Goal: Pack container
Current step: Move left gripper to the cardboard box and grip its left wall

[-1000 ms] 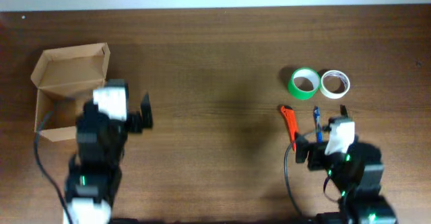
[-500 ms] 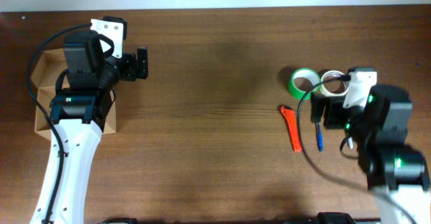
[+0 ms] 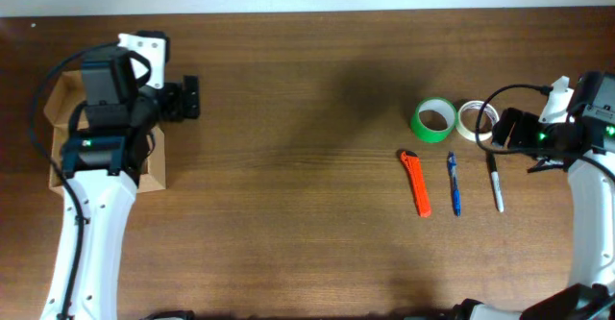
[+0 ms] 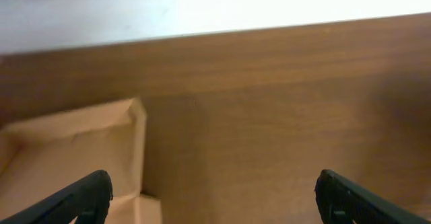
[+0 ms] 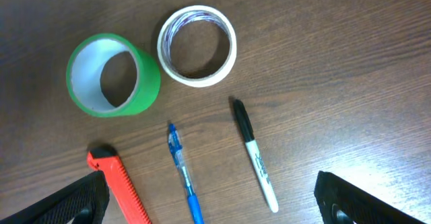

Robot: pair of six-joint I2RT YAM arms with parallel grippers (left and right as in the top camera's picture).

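At right gripper (image 5: pixel 215 198): fingers spread wide, nothing held, hovering over the loose items.
At left gripper (image 4: pixel 215 200): equally wide open, empty, poking out past the box's far corner.
Just behind left gripper: small tan-brown cardboard box (image 4: pixel 74 146) at the left end of the brown wooden table (image 3: pixel 307 224), mostly hidden from overhead.
Just changed: both grippers carried away from the near edge and outward within the last second; white marker with black cap (image 5: pixel 254 158) uncovered; nothing lifted or shifted.
Meaning for task: packing apparently not begun, every item well apart from the box.
Count: one green tape roll (image 5: pixel 114 76), one white tape roll (image 5: pixel 196 46), one orange utility knife (image 5: pixel 121 187), one blue pen (image 5: pixel 183 183), one marker, one box.
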